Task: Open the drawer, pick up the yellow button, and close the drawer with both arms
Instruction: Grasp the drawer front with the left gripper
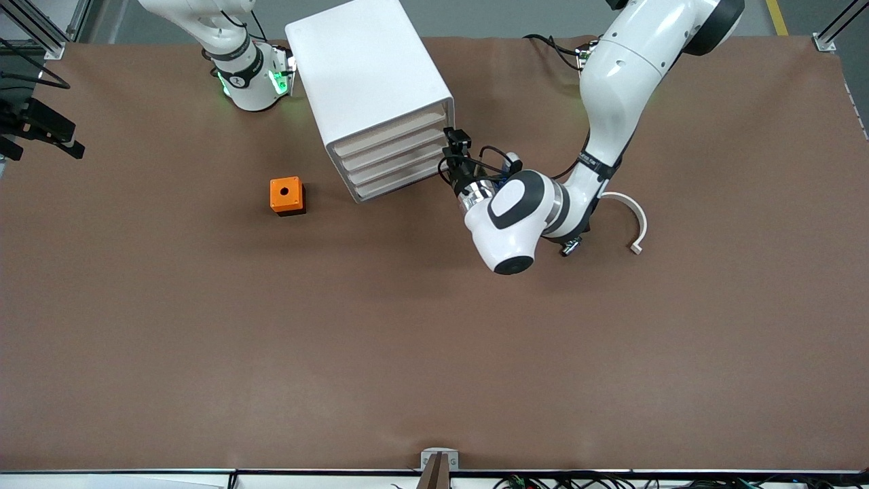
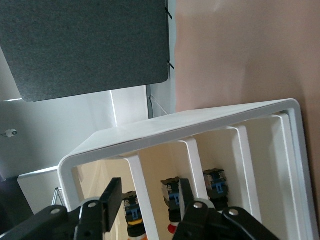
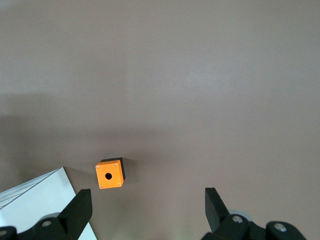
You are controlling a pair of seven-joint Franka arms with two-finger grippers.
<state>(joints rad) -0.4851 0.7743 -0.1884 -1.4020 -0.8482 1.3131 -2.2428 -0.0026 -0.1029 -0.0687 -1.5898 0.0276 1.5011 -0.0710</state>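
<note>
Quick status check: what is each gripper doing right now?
Left gripper: at the cabinet's drawer fronts, fingers apart, nothing held.
Right gripper: open, empty, above the table near the orange cube.

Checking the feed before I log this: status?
Left gripper at the cabinet's drawer fronts, fingers apart around a drawer divider. Right gripper open, waiting above the table. Buttons visible in the compartments. Orange cube sits clear.

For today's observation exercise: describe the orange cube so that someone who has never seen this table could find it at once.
Start at the tall white cabinet with four cream drawer fronts. Beside it, toward the right arm's end of the brown table, sits the orange cube. It alone is bright orange, with a round black hole in its top.
</note>
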